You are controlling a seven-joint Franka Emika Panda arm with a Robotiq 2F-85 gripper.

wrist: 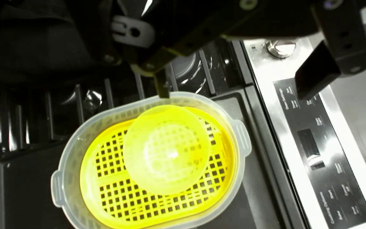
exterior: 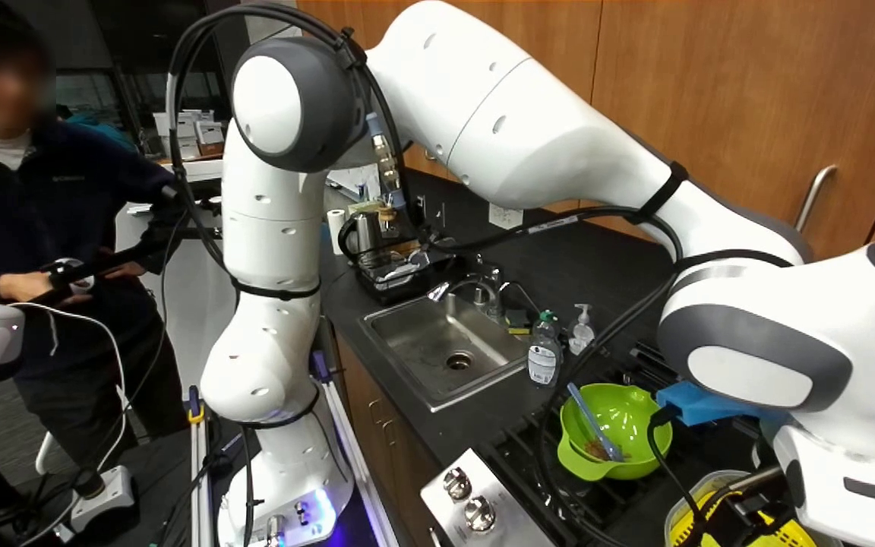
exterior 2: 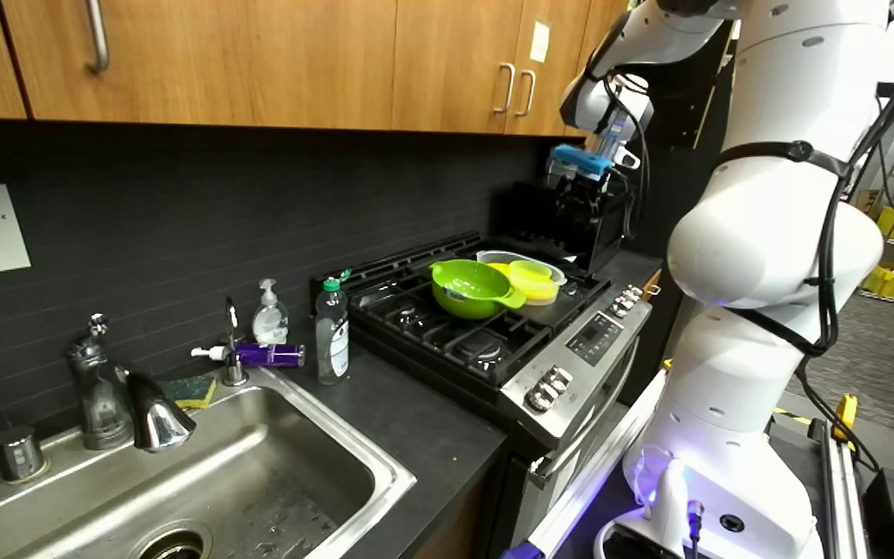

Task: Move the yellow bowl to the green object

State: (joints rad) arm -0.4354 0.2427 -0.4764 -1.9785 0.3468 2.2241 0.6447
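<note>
The yellow bowl (wrist: 167, 149), pale yellow-green and translucent, sits upright inside a yellow perforated basket in a clear oval tub; it also shows in an exterior view (exterior 2: 531, 272). The green object, a wide lime-green bowl (exterior 2: 466, 289), stands on the stove beside the tub, and shows in an exterior view (exterior: 631, 410) with a blue utensil (exterior: 593, 422) inside. My gripper (wrist: 238, 87) is open and empty, above the tub. In the wrist view its fingers stand wide apart, one over the tub's rim, the other over the stove's control panel. My gripper (exterior 2: 580, 208) hangs well above the bowl.
The clear tub (wrist: 71, 165) with the yellow basket (wrist: 113, 203) stands on the stove (exterior 2: 416, 326). A dish soap bottle (exterior 2: 332, 334) and a pump bottle (exterior 2: 270, 314) stand near the sink (exterior 2: 385, 466). Wooden cabinets (exterior 2: 261, 62) hang above the counter. A person (exterior: 27, 213) stands at the side.
</note>
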